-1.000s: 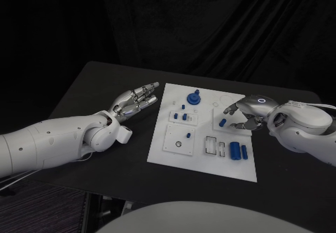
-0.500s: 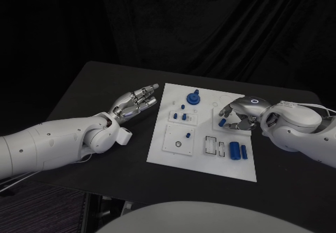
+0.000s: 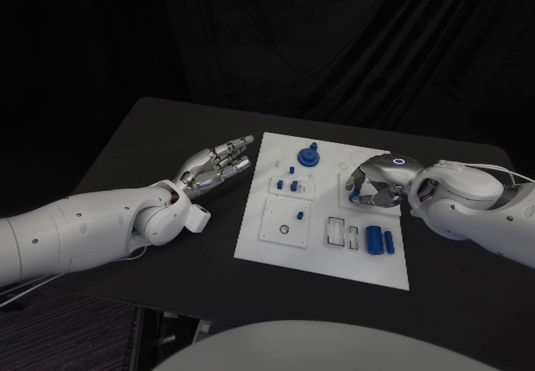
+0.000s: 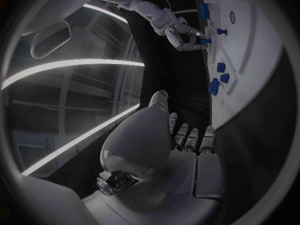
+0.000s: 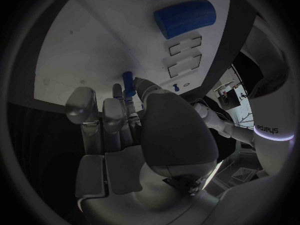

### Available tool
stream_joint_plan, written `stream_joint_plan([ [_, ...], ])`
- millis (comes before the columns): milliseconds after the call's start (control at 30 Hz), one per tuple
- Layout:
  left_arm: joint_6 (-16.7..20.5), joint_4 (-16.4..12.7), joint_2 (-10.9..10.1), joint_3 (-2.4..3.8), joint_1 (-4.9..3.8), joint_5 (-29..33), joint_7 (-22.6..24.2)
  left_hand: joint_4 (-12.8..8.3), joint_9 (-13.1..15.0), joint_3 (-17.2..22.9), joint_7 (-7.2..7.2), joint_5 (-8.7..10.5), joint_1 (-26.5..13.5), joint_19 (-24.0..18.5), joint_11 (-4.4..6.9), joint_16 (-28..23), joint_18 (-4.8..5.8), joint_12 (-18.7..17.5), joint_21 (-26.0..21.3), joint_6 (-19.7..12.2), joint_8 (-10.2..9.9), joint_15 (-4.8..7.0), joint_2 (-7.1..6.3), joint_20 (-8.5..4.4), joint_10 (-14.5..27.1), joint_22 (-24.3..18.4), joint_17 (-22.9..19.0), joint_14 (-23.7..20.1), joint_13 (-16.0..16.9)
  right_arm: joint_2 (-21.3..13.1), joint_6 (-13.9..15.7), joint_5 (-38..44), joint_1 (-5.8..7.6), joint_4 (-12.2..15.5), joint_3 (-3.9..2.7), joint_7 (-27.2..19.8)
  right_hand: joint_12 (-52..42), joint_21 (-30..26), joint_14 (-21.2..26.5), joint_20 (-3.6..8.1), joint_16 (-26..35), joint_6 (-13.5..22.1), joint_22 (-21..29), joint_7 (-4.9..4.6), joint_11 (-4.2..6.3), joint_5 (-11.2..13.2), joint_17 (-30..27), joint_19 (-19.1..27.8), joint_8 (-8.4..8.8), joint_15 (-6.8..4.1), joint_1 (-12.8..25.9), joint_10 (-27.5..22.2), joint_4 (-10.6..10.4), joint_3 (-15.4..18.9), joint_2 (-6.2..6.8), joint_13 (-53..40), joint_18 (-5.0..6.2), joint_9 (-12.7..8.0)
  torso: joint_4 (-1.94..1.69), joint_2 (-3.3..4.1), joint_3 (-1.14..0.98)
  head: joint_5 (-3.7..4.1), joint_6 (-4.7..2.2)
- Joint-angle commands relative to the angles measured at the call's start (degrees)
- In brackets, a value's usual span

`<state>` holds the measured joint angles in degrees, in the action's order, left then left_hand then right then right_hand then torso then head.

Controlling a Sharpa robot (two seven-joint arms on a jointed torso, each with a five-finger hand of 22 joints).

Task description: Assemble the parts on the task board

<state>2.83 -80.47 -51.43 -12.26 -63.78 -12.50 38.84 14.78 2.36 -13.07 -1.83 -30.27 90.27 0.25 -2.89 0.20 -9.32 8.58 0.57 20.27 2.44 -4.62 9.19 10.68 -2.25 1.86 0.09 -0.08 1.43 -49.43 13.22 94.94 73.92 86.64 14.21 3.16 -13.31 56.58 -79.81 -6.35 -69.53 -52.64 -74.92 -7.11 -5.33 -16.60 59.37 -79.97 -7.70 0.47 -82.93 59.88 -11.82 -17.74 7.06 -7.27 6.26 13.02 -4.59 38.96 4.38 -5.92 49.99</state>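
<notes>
right hand (image 3: 377, 185) over far right part of task board (image 3: 323, 263), fingers curled down round a small blue peg (image 3: 355, 196). in right wrist view, peg (image 5: 128, 83) standing upright between fingertips (image 5: 116, 92), not yet pinched, lower end at or just above board surface; cannot tell whether seated in a hole. reads as closing round the peg, not yet gripping it.

left hand (image 3: 215, 165) off the board, just beside its left edge over black table (image 3: 134, 147), fingers extended and apart, holding nothing. same in left wrist view: hand (image 4: 181, 145) flat, open, board edge just ahead of fingertips.

other parts relative to right hand: two blue blocks (image 3: 381, 241) nearer the robot, just below the hand; blue round stacked piece (image 3: 308, 158) toward the left hand and farther away; small blue pegs (image 3: 291, 185) between the two hands.

handling judgement: peg looks like rigid plastic, light, smooth, probably slippery on metal fingertips. thin and short, so easily tipped or rolled if released off-axis. best held by the sides near upper end, axis kept vertical, lower end left free for its socket. light pinch likely enough; firm push only once aligned. risk: jamming at an angle, or popping out of the pinch.
</notes>
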Motion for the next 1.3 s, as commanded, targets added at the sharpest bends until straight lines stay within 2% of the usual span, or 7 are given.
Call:
stream_joint_plan([
  [33, -1.1, -0.1, 0.1, 0.05, 0.11, -0.2, 5.7, 0.0, 0.0, 0.4, 0.27, -0.38, 0.7, 0.0, -0.42, -0.2, -0.74, 0.0, -0.2, -0.1, -0.1, -0.45, 0.06, 0.45, 0.1, 0.1, -0.1, 0.1, 0.0, 0.0, 0.1, -0.8, -0.17, -0.1, -0.02, -0.3, 0.0, 0.4, -0.1, -0.13, -0.2, -1.4, -7.6, 0.15, 0.28, 0.2, 0.0, -0.1, -0.75, 0.05, -0.4, 1.2, 0.4, -0.9, -0.22, 0.1, -0.57, 0.5, 0.01, -0.01, -0.01, -0.05, 0.01],
  [433, -1.3, -0.2, -0.1, 0.06, 0.2, -0.2, 5.2, -0.3, 0.1, 0.7, 0.94, -0.47, 0.9, 0.0, -0.85, -0.2, -0.72, 0.4, -0.2, 0.5, 0.0, -0.88, 0.18, 0.79, -0.1, 0.2, -0.1, 0.1, 0.1, -1.0, 1.6, -0.9, -0.06, 1.9, -0.05, 0.8, -0.4, 0.7, -0.1, 1.04, -0.1, -6.0, -7.6, 0.31, 1.94, 0.4, -0.1, 0.0, -2.85, -1.28, -1.8, 6.4, 3.3, -3.3, -0.73, -0.3, -0.54, 2.8, 0.04, -0.02, -0.01, -0.35, 0.01],
  [667, -1.4, -0.2, -0.1, 0.06, 0.21, -0.2, 4.9, -0.4, 0.1, 0.8, 1.45, -0.49, 0.9, 0.1, -0.98, -0.2, -0.66, 0.5, -0.1, 0.8, 0.1, -1.31, 0.19, 1.09, -0.1, 0.3, -0.1, 0.1, 0.1, -2.1, 2.4, -0.9, 1.11, 4.1, -0.06, 1.2, -0.6, 0.9, -0.1, 1.35, 0.0, -7.2, -7.7, 0.45, 2.32, 0.4, -0.2, 0.0, -3.43, -1.6, -2.0, 7.8, 4.2, -3.5, -0.86, -0.7, -0.56, 3.7, 0.04, -0.05, -0.02, -0.39, 0.01],
  [800, -1.5, -0.2, -0.1, 0.06, 0.22, -0.2, 4.8, -0.4, 0.1, 0.9, 1.62, -0.48, 0.9, 0.1, -1.01, -0.2, -0.64, 0.6, -0.1, 0.9, 0.1, -1.43, 0.2, 1.19, -0.2, 0.4, -0.1, 0.1, 0.1, -2.9, 3.3, -0.9, 2.13, 6.0, -0.07, 1.3, -0.5, 1.0, -0.2, 1.42, 0.0, -7.6, -7.7, 0.48, 2.32, 0.4, -0.1, 0.0, -3.63, -1.63, -2.0, 8.0, 4.5, -3.4, -0.8, -0.7, -0.58, 4.0, 0.03, -0.02, -0.04, -0.59, 0.01],
  [1000, -1.6, -0.2, -0.1, 0.06, 0.22, -0.2, 4.6, -0.5, 0.2, 1.0, 1.8, -0.48, 1.0, 0.1, -1.09, -0.2, -0.58, 0.7, -0.1, 0.9, 0.1, -1.7, 0.23, 1.37, -0.2, 0.4, -0.1, 0.1, 0.1, -4.5, 4.9, -0.2, 4.0, 10.8, -0.07, 1.2, -0.3, 1.3, -0.3, 1.45, -0.2, -7.9, -7.7, 0.45, 2.23, 0.4, 0.1, -0.1, -3.74, -1.6, -2.0, 7.8, 4.7, -3.4, -0.62, -0.7, -0.64, 4.2, 0.07, -0.02, 0.0, -0.92, 0.01],
  [1133, -1.6, -0.1, 0.0, 0.06, 0.22, -0.2, 4.6, -0.6, 0.2, 1.0, 1.81, -0.47, 1.0, 0.1, -1.1, -0.2, -0.58, 0.7, -0.1, 0.9, 0.1, -1.72, 0.23, 1.38, -0.2, 0.5, -0.1, 0.1, 0.1, -4.6, 4.1, 0.8, 4.62, 14.8, -0.06, 1.2, 0.1, 1.3, -0.3, 1.42, -0.1, -7.8, -7.7, 0.31, 2.06, 0.4, 0.1, -0.1, -3.66, -1.51, -1.9, 7.5, 4.9, -3.4, -0.43, -0.6, -0.66, 4.4, 0.09, 0.02, 0.03, -1.1, 0.01],
  [1300, -1.7, -0.1, 0.2, 0.06, 0.23, -0.2, 4.6, -0.6, 0.2, 1.0, 1.84, -0.47, 1.0, 0.1, -1.15, -0.2, -0.57, 0.7, -0.1, 1.0, 0.1, -1.72, 0.25, 1.4, -0.2, 0.4, -0.1, 0.1, 0.1, -3.1, 2.0, 1.7, 4.67, 17.7, -0.06, 0.8, 0.6, 1.9, -0.6, 1.35, -0.5, -7.4, -7.9, 0.13, 1.87, 0.3, 0.7, -0.2, -3.29, -1.37, -1.8, 7.2, 5.1, -3.6, -0.24, -0.5, -0.78, 4.5, 0.01, 0.05, 0.05, -1.38, 0.01],
])
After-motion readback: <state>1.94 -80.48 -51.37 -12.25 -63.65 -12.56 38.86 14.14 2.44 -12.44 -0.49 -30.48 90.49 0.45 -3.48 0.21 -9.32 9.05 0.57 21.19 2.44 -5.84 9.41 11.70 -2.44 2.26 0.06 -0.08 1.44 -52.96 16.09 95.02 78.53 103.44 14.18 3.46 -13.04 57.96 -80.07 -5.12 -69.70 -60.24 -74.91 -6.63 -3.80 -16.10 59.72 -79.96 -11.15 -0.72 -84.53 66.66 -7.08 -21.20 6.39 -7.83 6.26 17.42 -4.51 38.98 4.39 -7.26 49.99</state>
